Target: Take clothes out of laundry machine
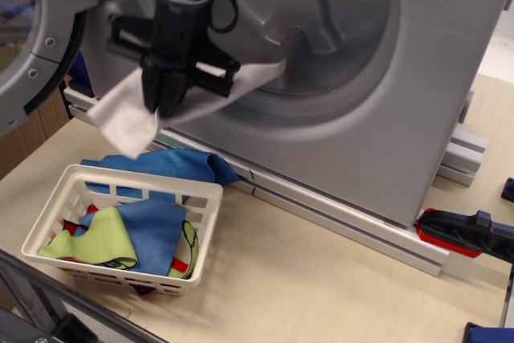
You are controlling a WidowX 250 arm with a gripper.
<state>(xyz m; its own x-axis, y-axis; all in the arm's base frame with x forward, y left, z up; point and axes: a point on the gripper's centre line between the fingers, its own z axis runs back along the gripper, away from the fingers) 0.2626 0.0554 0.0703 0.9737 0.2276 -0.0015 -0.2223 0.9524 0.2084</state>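
Now, gripper [165,102]: black, pointing down in front of the drum's lower left rim; fingers closed on the cloth
Clothes [128,114]: pale grey-white cloth pinched near its middle; one end hangs left above the basket's far side; the other trails right over the drum lip
Laundry machine [361,110]: silver-grey front; door [36,34] swung open at left
Basket [205,190]: white, slatted, on the table; holds blue and lime-green cloths

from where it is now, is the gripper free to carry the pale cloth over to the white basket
Probably yes. The gripper is shut on the pale cloth, nothing stands between it and the white basket, but the cloth's tail trails into the drum.
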